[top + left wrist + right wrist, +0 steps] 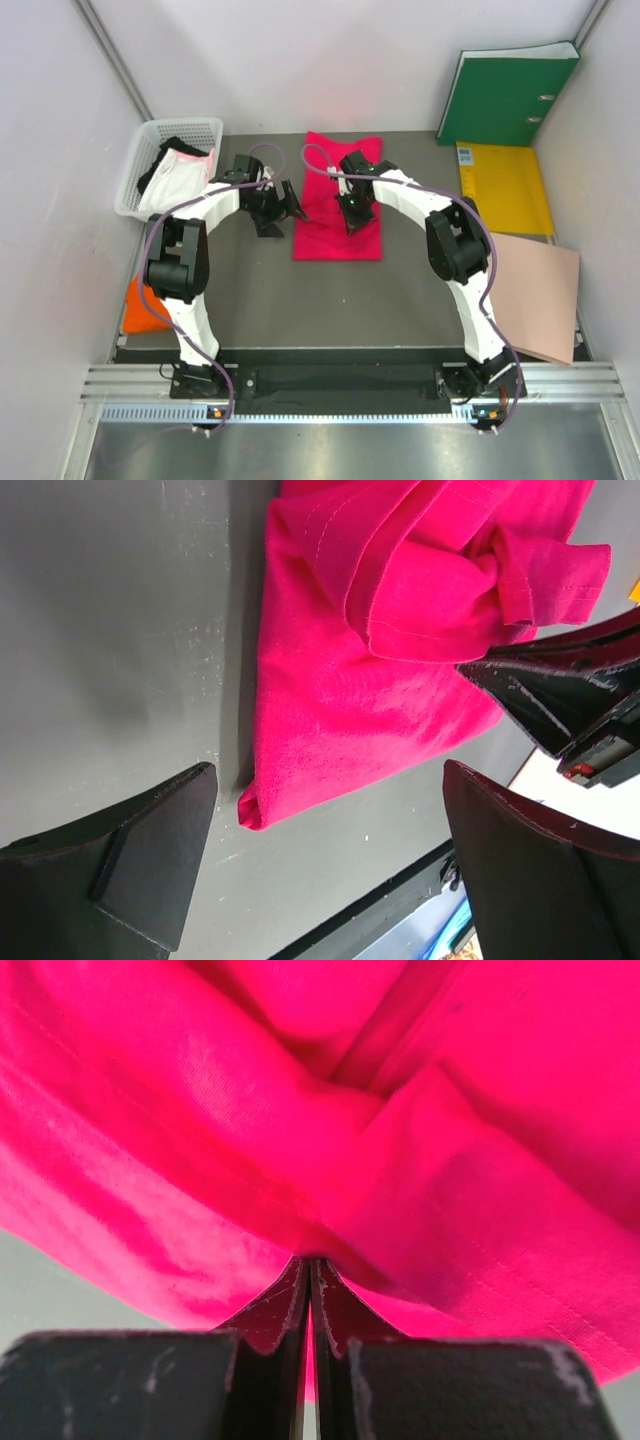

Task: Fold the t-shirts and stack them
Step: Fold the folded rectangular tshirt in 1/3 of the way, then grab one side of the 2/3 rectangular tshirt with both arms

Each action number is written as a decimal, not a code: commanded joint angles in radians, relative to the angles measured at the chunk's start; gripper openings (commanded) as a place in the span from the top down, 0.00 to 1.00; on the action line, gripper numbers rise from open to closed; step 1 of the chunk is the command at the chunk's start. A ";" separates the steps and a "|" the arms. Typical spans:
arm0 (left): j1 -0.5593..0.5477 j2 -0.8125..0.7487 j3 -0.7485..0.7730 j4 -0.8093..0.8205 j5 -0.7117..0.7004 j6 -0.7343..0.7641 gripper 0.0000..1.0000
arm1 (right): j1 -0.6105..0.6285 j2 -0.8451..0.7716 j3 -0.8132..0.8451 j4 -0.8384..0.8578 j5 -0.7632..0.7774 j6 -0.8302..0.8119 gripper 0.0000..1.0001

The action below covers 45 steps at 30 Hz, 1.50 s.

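Right tool (308,1260) is clamped tight on a bunched-up fold of the big magenta-red cloth t-shirt (338,215), which lies folded into a long strip mid dark grey tabletop (400,300). Left tool (328,770) hangs wide open just off the shirt's left edge.

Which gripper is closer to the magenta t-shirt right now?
Right. The right gripper is down on the magenta t-shirt, shut on a bunched fold near its middle. The left gripper is open beside the shirt's left edge, holding nothing.
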 commanded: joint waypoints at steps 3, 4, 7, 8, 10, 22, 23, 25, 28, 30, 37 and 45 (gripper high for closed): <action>0.000 -0.013 0.001 0.026 0.021 0.002 0.01 | 0.007 0.025 0.099 0.011 0.107 0.000 1.00; 0.000 -0.016 -0.004 0.026 0.021 0.004 0.01 | 0.007 0.032 0.115 0.012 0.120 0.003 1.00; 0.000 -0.021 -0.016 0.028 0.019 0.004 0.01 | 0.007 0.032 0.133 0.038 0.170 0.016 1.00; 0.000 -0.026 -0.019 0.025 0.016 0.007 0.01 | 0.004 0.034 0.138 0.047 0.186 0.021 1.00; 0.000 -0.030 -0.030 0.023 0.013 0.008 0.01 | 0.006 0.037 0.150 0.075 0.235 0.032 1.00; 0.000 -0.105 -0.114 0.023 0.003 0.019 0.01 | 0.001 0.045 0.184 0.296 0.491 0.087 1.00; 0.000 -0.113 -0.125 0.025 0.003 0.018 0.01 | 0.000 0.036 0.181 0.305 0.493 0.092 1.00; 0.000 -0.130 -0.158 0.046 0.000 0.015 0.01 | -0.008 -0.013 0.147 0.319 0.484 0.113 0.98; 0.000 -0.144 -0.211 0.095 -0.002 -0.007 0.01 | -0.049 -0.127 0.026 0.334 0.404 0.168 0.79; 0.000 -0.142 -0.246 0.140 0.010 -0.024 0.01 | -0.088 -0.193 -0.099 0.336 0.308 0.231 0.62; -0.029 -0.118 -0.309 0.227 -0.002 -0.071 0.02 | -0.293 -0.440 -0.460 0.313 0.013 0.348 0.35; -0.068 -0.032 -0.295 0.272 -0.002 -0.104 0.23 | -0.325 -0.393 -0.608 0.310 -0.242 0.424 0.34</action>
